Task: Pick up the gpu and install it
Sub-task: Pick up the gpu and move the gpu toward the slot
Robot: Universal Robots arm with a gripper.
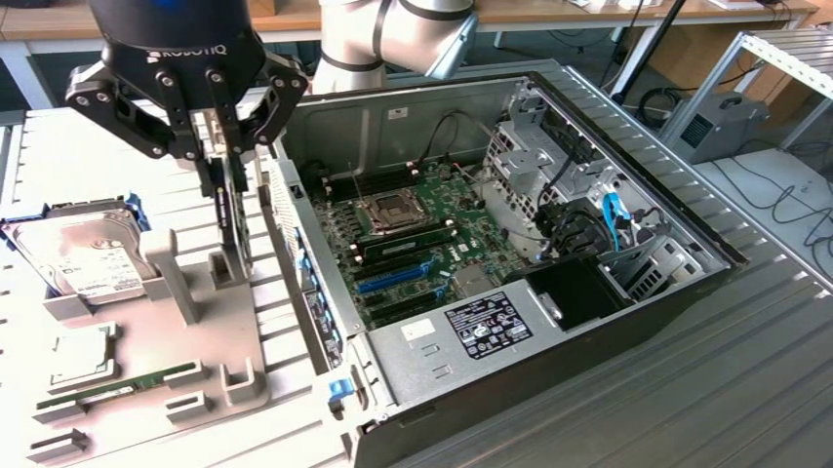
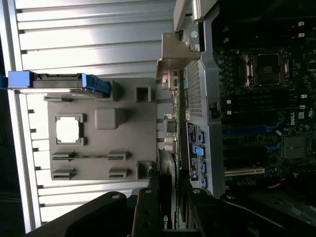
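Ribbed metal tabletop [image 1: 729, 390] runs under everything you see. Nearest in the exterior view, the gray parts holder [image 1: 195, 331] carries the green RAM stick [image 1: 104, 390], with the hard drive [image 1: 78, 253] further back. Your gripper [image 1: 218, 146] is clamped on the gpu [image 1: 232, 214], holding it upright over that holder, just beside the open computer case [image 1: 521, 244].

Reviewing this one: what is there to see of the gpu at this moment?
The gpu is a thin, flat black card standing upright, seen nearly edge-on. The claw pinches its upper part from both sides. Its lower end is at the grey parts holder, beside the open computer case; whether it has cleared its slot I cannot tell. A small green logo marks it.
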